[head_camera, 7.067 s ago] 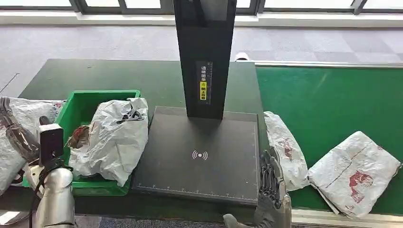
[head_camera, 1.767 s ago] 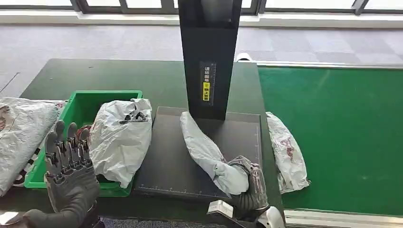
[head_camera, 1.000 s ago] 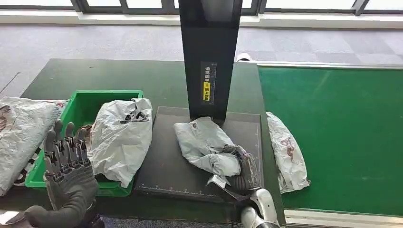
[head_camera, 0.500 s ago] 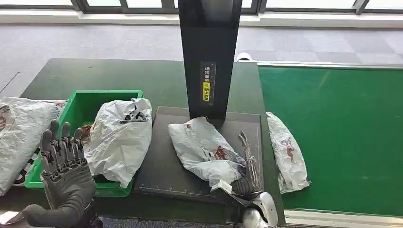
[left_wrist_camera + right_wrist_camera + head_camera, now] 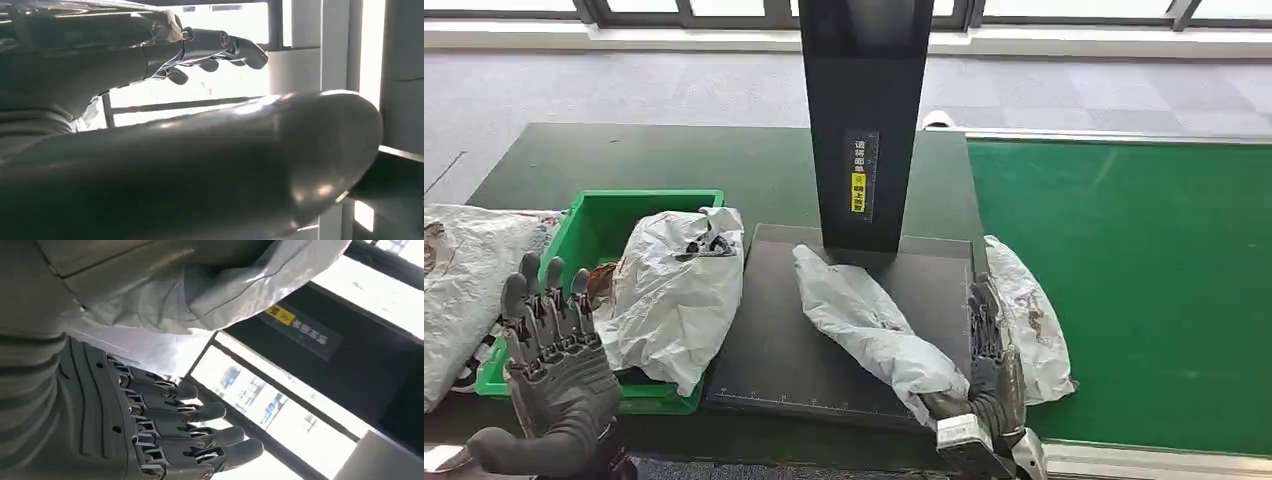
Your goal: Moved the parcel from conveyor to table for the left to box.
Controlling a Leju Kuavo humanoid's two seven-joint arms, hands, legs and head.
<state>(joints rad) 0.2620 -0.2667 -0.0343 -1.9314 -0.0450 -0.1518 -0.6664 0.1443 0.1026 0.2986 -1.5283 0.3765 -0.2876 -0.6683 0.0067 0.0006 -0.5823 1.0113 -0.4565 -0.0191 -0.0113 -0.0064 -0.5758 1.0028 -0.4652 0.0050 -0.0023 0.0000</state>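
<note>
One parcel (image 5: 869, 330) lies diagonally on the black scanner plate (image 5: 774, 340) beside the right hand (image 5: 989, 360), fingers spread, the parcel's near end over its thumb; left hand (image 5: 554, 345), also spread, should grasp the parcel's middle.

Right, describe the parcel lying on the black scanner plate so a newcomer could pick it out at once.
Start at the tall black post in the middle of the dark green table; at its foot lies a flat black plate. The parcel is the long pale grey bag lying slantwise across that plate. Unlike the other bags, it is neither in or left of the green bin nor on the green conveyor, and the right hand stands open at its near end.
</note>
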